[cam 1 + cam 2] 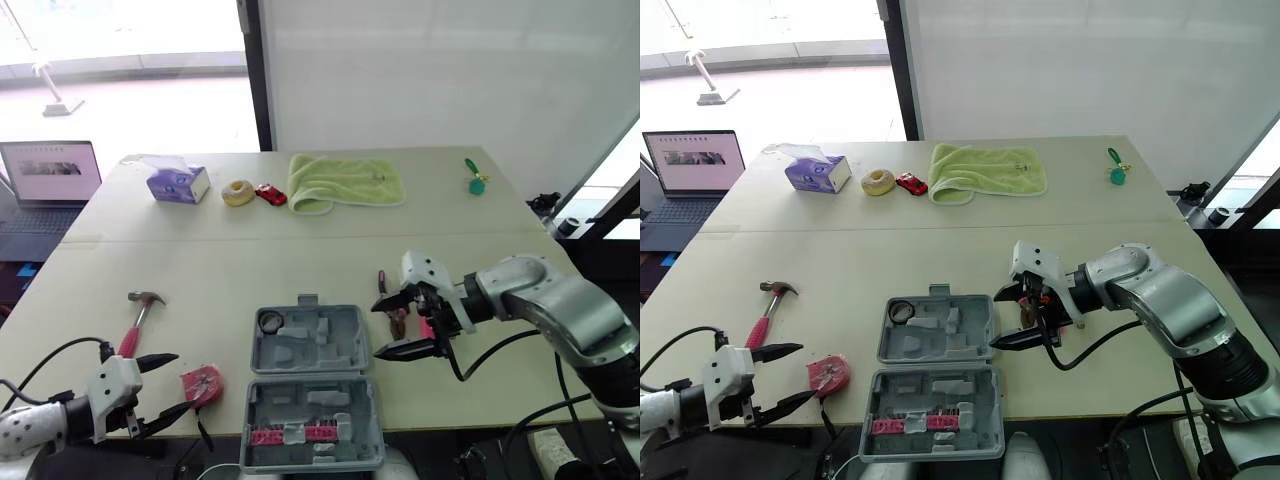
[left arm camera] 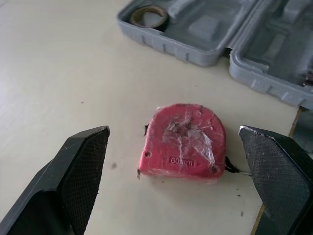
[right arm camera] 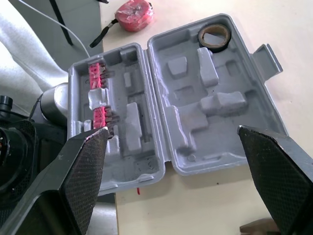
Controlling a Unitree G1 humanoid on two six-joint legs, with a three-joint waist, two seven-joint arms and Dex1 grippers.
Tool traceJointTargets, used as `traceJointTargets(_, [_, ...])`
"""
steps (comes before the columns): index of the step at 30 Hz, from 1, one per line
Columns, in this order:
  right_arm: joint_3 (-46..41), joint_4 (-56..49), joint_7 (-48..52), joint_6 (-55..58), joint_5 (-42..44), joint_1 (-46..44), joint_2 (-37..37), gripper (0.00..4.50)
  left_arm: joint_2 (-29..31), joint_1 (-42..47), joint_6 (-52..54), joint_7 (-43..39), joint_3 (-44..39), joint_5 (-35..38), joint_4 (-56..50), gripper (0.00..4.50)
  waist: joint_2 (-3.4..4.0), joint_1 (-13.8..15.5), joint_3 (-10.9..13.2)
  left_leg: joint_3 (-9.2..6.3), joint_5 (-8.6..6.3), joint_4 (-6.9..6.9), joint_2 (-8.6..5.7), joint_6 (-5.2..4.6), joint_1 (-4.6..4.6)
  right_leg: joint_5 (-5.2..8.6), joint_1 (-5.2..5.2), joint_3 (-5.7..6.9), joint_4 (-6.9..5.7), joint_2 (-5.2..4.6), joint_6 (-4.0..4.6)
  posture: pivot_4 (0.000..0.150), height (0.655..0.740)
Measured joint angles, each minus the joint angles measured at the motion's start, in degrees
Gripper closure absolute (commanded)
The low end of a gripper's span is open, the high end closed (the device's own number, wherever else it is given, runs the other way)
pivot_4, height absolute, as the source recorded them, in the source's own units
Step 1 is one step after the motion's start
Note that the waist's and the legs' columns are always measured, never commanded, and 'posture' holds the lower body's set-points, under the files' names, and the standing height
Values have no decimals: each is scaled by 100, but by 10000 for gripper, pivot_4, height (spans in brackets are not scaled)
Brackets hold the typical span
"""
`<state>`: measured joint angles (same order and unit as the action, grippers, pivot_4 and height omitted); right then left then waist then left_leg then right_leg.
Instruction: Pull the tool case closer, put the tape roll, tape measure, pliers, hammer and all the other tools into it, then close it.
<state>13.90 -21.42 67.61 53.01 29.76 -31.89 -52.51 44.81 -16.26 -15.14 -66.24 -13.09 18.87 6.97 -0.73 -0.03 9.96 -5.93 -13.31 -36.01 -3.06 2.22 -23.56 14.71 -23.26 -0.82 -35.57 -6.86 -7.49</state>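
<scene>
Tool case [image 1: 355, 345] open flat at the near edge of the counter [image 1: 200, 260], both grey halves face up. Tape roll [image 1: 270, 321] seated in the left corner of the far half; row of red bits [image 1: 290, 435] in the near half. Left tool [image 1: 184, 381] spread wide, black fingers flanking the red tape measure [image 1: 203, 386] without touching it, just left of the case. Hammer [image 1: 138, 318] with pink handle lying flat farther left. Right tool [image 1: 377, 330] likewise spread, gripping nothing, poised at the case's right edge over the pliers [image 1: 383, 285], partly hidden beneath it. Along the far side: tissue box [image 1: 178, 184], yellow ring [image 1: 238, 192], red toy car [image 1: 270, 194], green towel [image 1: 345, 180].
</scene>
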Motion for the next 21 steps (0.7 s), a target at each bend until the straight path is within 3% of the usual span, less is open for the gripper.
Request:
traceJointTargets(11, [-140, -71, -322, -92, -36, 28, -45, 0, -128, 1421, -470, -603, 1005, -565, 1612, 572, 3, -59, 2, -14, 1, -5, -2, 0, 3, -13, -8, 0, -34, 2, -24, 1500, 7400])
traceJointTargets(21, [-199, -71, -319, -123, -34, 27, -126, 0, -93, 1138, -544, -603, 951, -467, 1653, 572, 5, -80, 2, -24, 1, 1, 2, 0, 6, -13, -19, -5, -49, 2, -25, 1500, 7400])
